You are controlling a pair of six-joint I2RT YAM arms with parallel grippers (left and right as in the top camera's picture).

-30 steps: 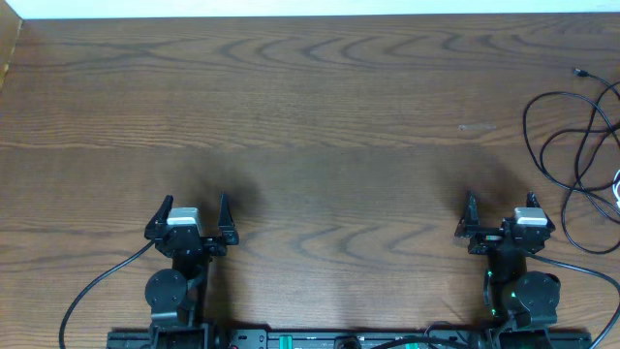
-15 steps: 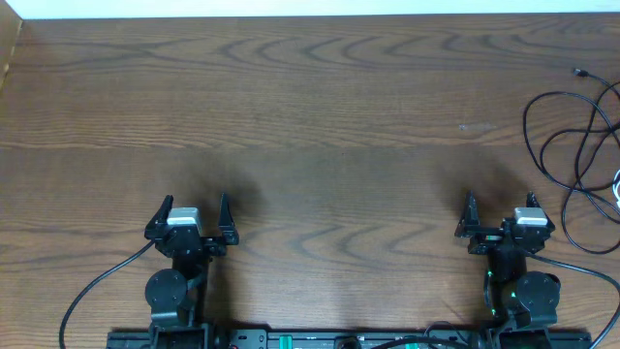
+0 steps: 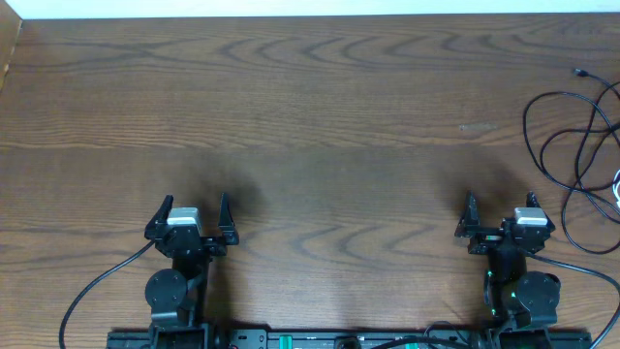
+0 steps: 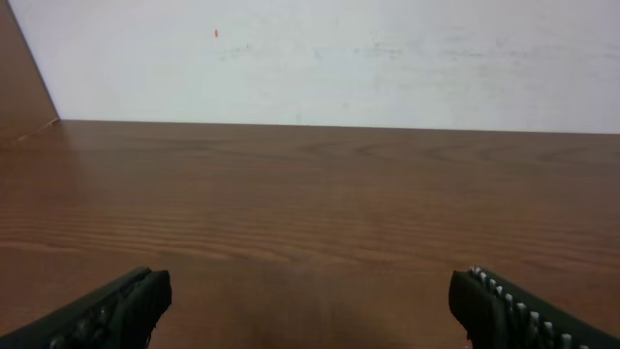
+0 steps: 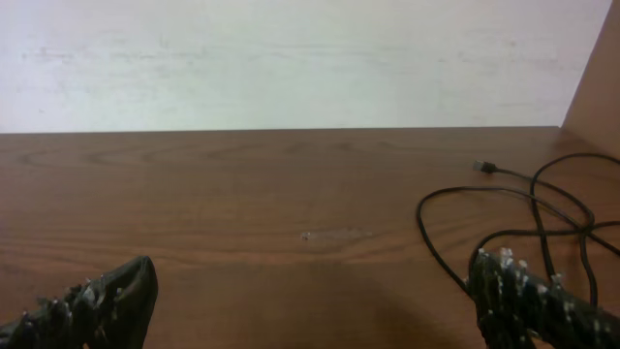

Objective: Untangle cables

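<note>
A thin black cord [image 3: 562,145] lies in loose loops at the table's right edge, with a small plug end [image 3: 579,72] at the far right. A bit of white cord [image 3: 617,186] shows at the right frame edge among the loops. In the right wrist view the black cord [image 5: 513,208] curls ahead and to the right, plug end [image 5: 483,167] pointing left. My right gripper [image 3: 498,215] is open and empty, left of the cords. My left gripper [image 3: 193,217] is open and empty at the near left, far from them.
The wooden table [image 3: 310,116] ends at a white wall along the far side. A raised wooden side panel [image 4: 24,87] stands at the left edge and another [image 5: 596,78] at the right. Thick black leads [image 3: 97,286] run from the arm bases.
</note>
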